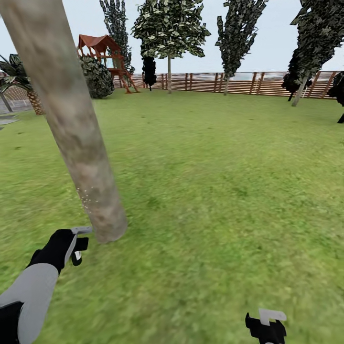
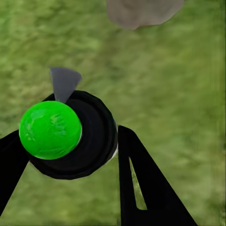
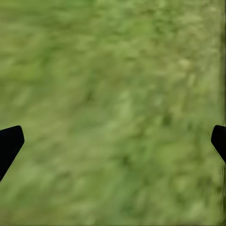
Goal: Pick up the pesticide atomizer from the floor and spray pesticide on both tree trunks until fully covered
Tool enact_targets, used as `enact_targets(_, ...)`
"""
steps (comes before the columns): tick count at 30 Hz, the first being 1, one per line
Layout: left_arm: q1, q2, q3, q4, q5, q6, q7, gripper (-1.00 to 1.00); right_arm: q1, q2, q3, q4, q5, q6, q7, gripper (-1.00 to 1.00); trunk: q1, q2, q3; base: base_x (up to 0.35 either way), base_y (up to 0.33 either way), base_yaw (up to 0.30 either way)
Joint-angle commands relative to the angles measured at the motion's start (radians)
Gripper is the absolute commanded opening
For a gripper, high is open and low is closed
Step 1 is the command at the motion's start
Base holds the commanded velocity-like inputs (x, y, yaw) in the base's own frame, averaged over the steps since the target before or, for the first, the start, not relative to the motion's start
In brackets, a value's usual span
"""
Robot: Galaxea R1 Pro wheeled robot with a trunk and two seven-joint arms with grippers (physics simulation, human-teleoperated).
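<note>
Already the left gripper (image 1: 76,246) is clamped on the pesticide atomizer (image 2: 70,134), low in the head view at about eight o'clock, with the grey spray head (image 1: 81,230) just beside the foot of the tree trunk (image 1: 71,124). From the left wrist camera the bottle is a round dark body with a bright green cap (image 2: 50,130), wedged between the two black fingers (image 2: 141,183). It looks small, rigid and probably light; its smooth round wall could twist in the grip, so holding around the body below the cap, nozzle left free, seems right. Faint pale specks dot the bark near the nozzle. At five o'clock the right gripper (image 1: 266,325) hangs over grass (image 3: 113,94), fingers spread and empty.
</note>
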Motion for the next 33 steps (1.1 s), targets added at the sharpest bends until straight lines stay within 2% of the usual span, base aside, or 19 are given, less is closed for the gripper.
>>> enact_targets(1,-0.001,-0.001,0.004,-0.002,0.000,0.003,-0.004,-1.00,-0.001,0.000,-0.008,0.002,0.010,-0.004,-0.003,1.00,0.000,0.000,-0.001,0.001,-0.275,0.000)
enact_targets(6,-0.001,0.000,0.003,-0.003,0.008,0.002,-0.003,-1.00,-0.001,0.001,-0.008,0.003,0.010,-0.004,-0.003,1.00,0.000,0.000,-0.001,0.069,-0.272,0.087)
enact_targets(17,0.013,0.013,0.014,-0.001,0.005,-0.001,0.007,-1.00,-0.001,0.001,-0.008,0.003,0.010,-0.004,-0.003,1.00,0.000,0.000,-0.001,0.203,-0.183,0.268)
enact_targets(23,0.016,-0.001,0.013,-0.001,0.010,-0.001,0.007,-1.00,-0.001,0.001,-0.008,0.002,0.010,-0.004,-0.003,1.00,0.000,0.000,-0.001,0.016,-0.032,0.276)
enact_targets(33,0.016,-0.006,0.012,-0.001,0.010,-0.001,0.007,-1.00,-0.001,0.000,-0.008,0.002,0.011,-0.004,-0.003,1.00,0.000,0.000,-0.001,0.081,-0.258,0.024)
